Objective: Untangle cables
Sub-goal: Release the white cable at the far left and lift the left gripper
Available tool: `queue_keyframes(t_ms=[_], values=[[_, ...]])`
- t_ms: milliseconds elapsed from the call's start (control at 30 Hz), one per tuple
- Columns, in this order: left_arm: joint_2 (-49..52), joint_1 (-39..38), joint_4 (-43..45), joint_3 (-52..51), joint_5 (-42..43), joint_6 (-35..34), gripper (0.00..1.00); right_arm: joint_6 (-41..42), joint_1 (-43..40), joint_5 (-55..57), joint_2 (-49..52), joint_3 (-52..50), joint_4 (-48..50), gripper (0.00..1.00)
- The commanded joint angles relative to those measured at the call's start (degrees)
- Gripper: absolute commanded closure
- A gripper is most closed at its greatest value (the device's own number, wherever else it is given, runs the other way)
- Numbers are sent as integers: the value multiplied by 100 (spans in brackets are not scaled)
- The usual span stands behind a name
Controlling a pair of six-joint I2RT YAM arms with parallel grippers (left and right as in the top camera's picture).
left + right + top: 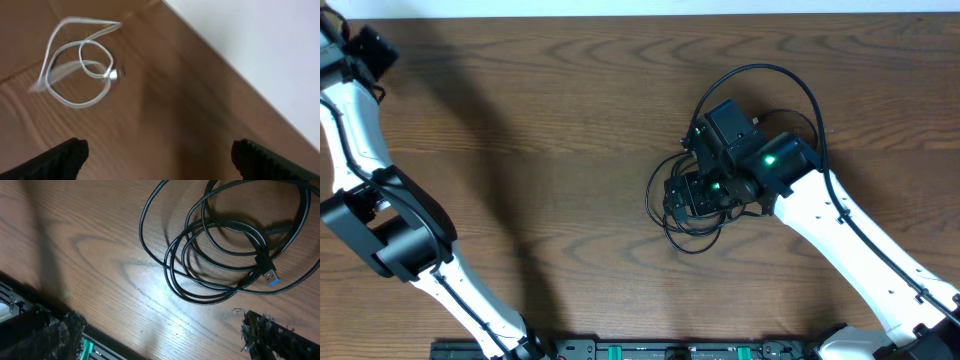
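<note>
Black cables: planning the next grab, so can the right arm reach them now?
Probably yes: the right gripper hangs open over the black cables, and nothing lies between.

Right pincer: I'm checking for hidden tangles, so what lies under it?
Black cables in overlapping loops on the table, one blue-tipped plug showing. From overhead the right pincer covers the bundle's middle, so only outer loops show there.
</note>
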Motion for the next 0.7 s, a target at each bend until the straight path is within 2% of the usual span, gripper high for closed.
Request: queue_keyframes(t_ms=[0, 200, 267, 367, 533, 667], values=[[-94, -208, -114, 2, 280, 129, 3, 76, -24, -33, -37, -2, -4, 1], [-94, -472, -306, 2, 1858, 127, 4, 76, -24, -33, -37, -2, -4, 1], [-94, -586, -382, 2, 1856, 197, 4, 76, -24, -33, -37, -2, -4, 1], [-164, -807, -708, 4, 1853, 715, 4, 76, -24, -33, -37, -2, -4, 1], [-481, -1145, -1088, 4, 1862, 706, 4, 76, -24, -33, -37, -2, -4, 1], [-824, -1508, -2004, 4, 1860, 684, 4, 76, -24, -33, -37, -2, -4, 1]])
